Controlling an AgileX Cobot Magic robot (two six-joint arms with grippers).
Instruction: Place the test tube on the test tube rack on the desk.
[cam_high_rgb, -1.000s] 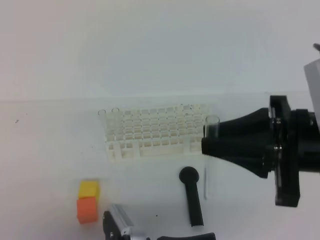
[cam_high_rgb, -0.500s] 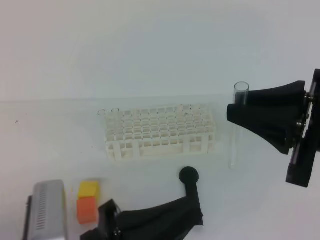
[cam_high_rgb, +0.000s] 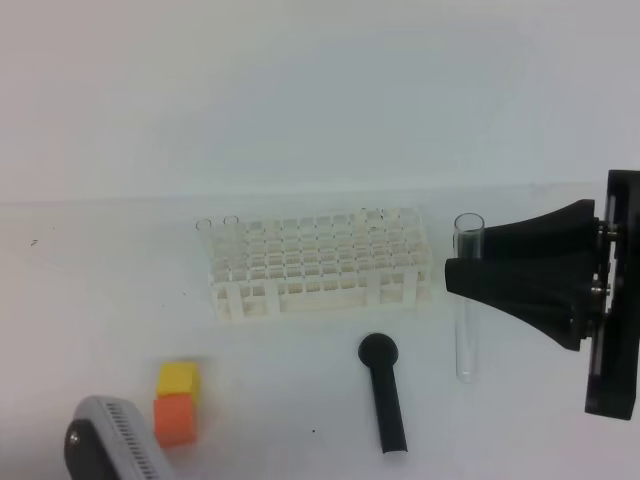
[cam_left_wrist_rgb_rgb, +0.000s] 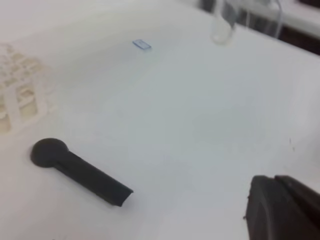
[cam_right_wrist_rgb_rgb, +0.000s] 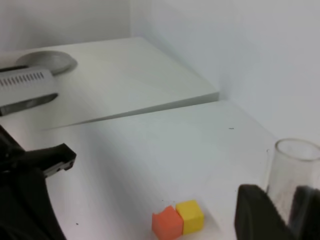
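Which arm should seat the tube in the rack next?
Right. The right gripper holds the test tube upright just right of the test tube rack; the left gripper is shut, empty, low at the front.

The test tube (cam_high_rgb: 466, 300) is clear, glossy glass; the rack (cam_high_rgb: 322, 265) is white plastic; the stick (cam_high_rgb: 384, 392) is matt black; the table (cam_high_rgb: 120, 270) is smooth white.

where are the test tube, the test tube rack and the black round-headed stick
test tube (cam_high_rgb: 466, 300): exterior high view, on the clear glass body below the right gripper's fingers
test tube rack (cam_high_rgb: 320, 262): exterior high view, on the middle of the white lattice top
black round-headed stick (cam_high_rgb: 385, 400): exterior high view, on the handle below the round head
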